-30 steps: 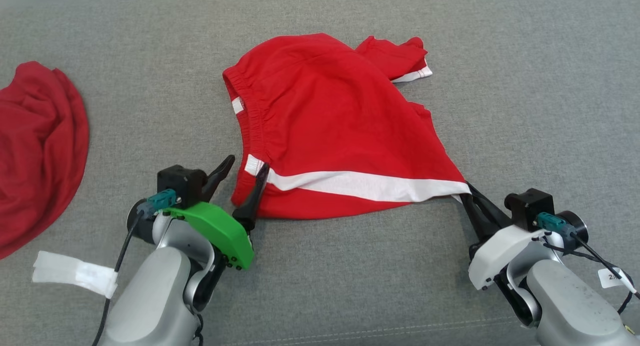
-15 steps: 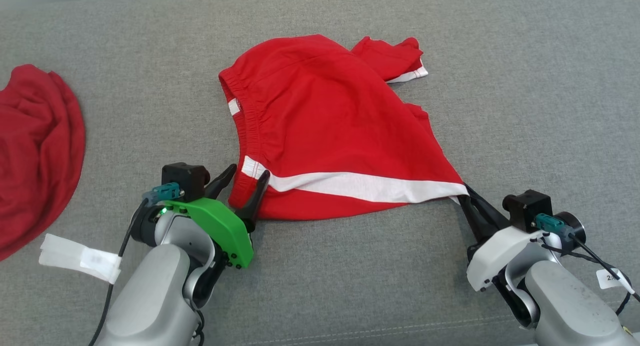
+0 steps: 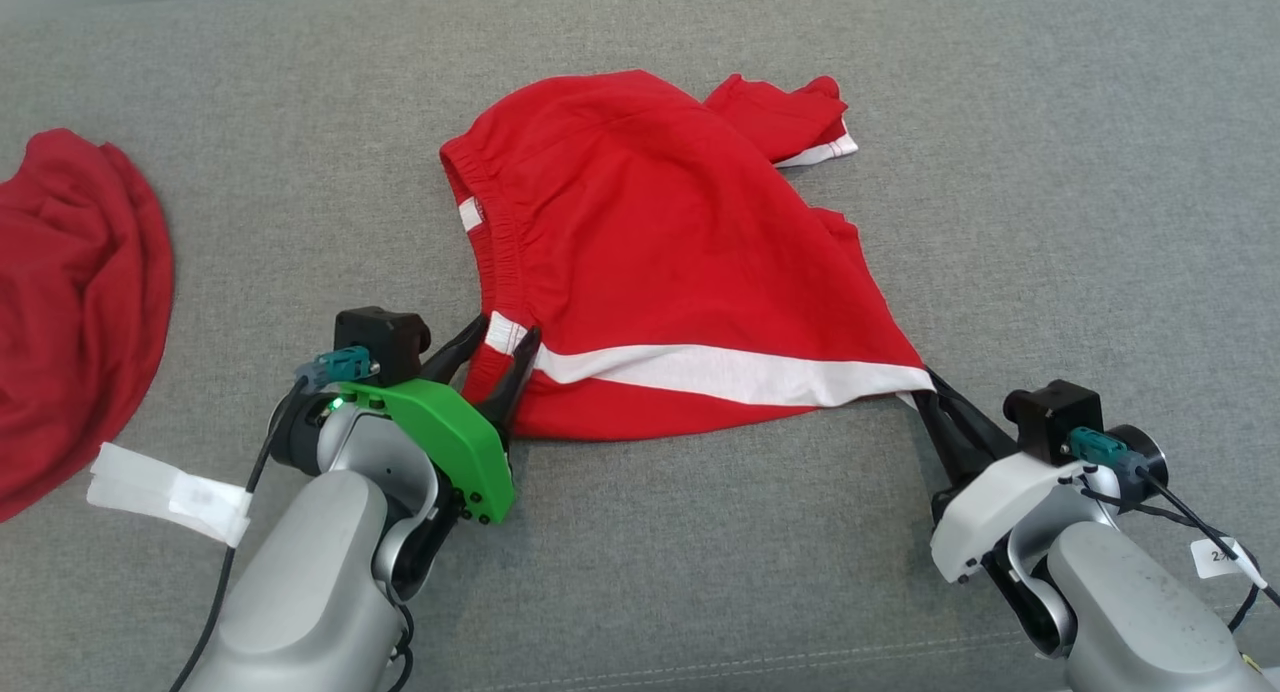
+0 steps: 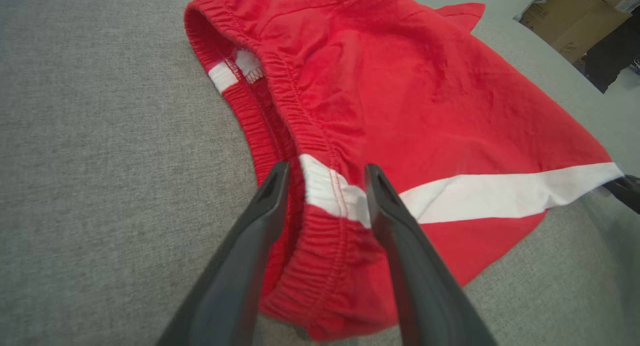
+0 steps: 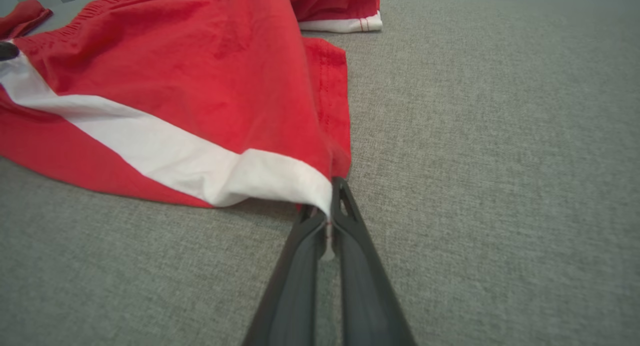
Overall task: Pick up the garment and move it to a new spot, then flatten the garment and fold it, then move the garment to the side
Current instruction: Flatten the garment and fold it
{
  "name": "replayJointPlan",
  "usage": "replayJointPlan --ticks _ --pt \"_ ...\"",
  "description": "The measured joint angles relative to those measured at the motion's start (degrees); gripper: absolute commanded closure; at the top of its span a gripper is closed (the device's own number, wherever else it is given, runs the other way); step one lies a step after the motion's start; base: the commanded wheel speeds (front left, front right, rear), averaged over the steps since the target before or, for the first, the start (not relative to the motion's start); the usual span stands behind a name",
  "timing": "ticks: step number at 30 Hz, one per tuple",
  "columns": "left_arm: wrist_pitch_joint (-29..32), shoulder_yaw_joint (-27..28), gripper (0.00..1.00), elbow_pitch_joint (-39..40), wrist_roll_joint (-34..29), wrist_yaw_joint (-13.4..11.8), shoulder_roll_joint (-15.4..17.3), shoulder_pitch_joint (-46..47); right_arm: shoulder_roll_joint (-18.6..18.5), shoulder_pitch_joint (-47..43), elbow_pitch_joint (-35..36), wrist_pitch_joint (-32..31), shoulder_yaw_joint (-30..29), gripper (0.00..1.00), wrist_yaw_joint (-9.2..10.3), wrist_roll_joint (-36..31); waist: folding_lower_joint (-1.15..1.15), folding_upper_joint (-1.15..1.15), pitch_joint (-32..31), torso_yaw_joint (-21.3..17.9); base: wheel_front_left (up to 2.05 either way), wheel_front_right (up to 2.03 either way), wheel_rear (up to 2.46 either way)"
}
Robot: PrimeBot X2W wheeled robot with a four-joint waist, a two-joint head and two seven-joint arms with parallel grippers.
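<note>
The garment (image 3: 660, 252) is a pair of red shorts with a white stripe, lying partly spread on the grey fabric surface (image 3: 1050, 222). My left gripper (image 3: 503, 329) stands astride the near-left waistband corner. In the left wrist view the elastic waistband and stripe end (image 4: 325, 196) sit between the two fingers of the left gripper (image 4: 325, 168), which stand apart. My right gripper (image 3: 935, 384) is shut on the white hem corner at the garment's near right. In the right wrist view the right gripper (image 5: 325, 206) pinches that hem (image 5: 280, 181).
A second red cloth (image 3: 70, 302) lies bunched at the left edge. A white tag (image 3: 165, 492) hangs from my left arm's cable. Cardboard boxes (image 4: 575, 21) stand beyond the surface's far edge in the left wrist view.
My left gripper has slid forward over the waistband corner and its fingers have narrowed around it. The right gripper has kept its hold on the hem.
</note>
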State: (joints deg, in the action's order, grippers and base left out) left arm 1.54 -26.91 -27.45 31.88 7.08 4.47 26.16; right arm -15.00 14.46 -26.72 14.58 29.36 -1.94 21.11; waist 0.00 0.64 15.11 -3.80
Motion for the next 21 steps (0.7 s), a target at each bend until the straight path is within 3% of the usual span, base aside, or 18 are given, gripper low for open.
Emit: replayJointPlan --ticks 3,4,5,9,14,21 --pt "0.2 -0.6 0.39 -0.2 0.2 0.0 0.0 0.0 0.1 0.0 -0.1 0.0 -0.2 1.00 -0.03 0.0 0.00 0.00 -0.1 0.0 0.00 0.00 0.00" --pt "0.3 -0.8 0.50 -0.2 0.2 0.0 0.0 0.0 0.2 0.0 -0.1 0.0 -0.3 1.00 -0.07 0.0 0.00 0.00 -0.1 0.0 0.00 0.00 0.00" --pt "0.5 -0.8 0.55 -0.2 0.2 0.0 0.0 0.0 0.2 -0.1 -0.1 0.0 -0.4 1.00 -0.07 0.0 0.00 0.00 -0.1 0.0 0.00 0.00 0.00" --pt "0.5 -1.1 0.99 -0.4 0.2 0.0 -0.1 0.0 0.2 -0.4 -0.1 0.0 -0.6 1.00 -0.08 0.0 0.00 0.00 0.0 0.1 0.00 0.00 0.00" --pt "0.3 -1.6 1.00 -0.4 0.7 0.0 -0.2 0.1 0.3 -0.8 -0.1 0.0 -1.0 1.00 -0.09 -0.1 0.00 0.00 -0.1 0.2 0.00 0.00 0.00" --pt "-1.5 -2.4 1.00 1.5 4.5 0.0 -1.0 1.2 -3.2 1.3 5.0 0.0 -2.5 1.00 -2.68 -0.6 0.00 0.00 -1.6 1.7 0.00 0.00 0.00"
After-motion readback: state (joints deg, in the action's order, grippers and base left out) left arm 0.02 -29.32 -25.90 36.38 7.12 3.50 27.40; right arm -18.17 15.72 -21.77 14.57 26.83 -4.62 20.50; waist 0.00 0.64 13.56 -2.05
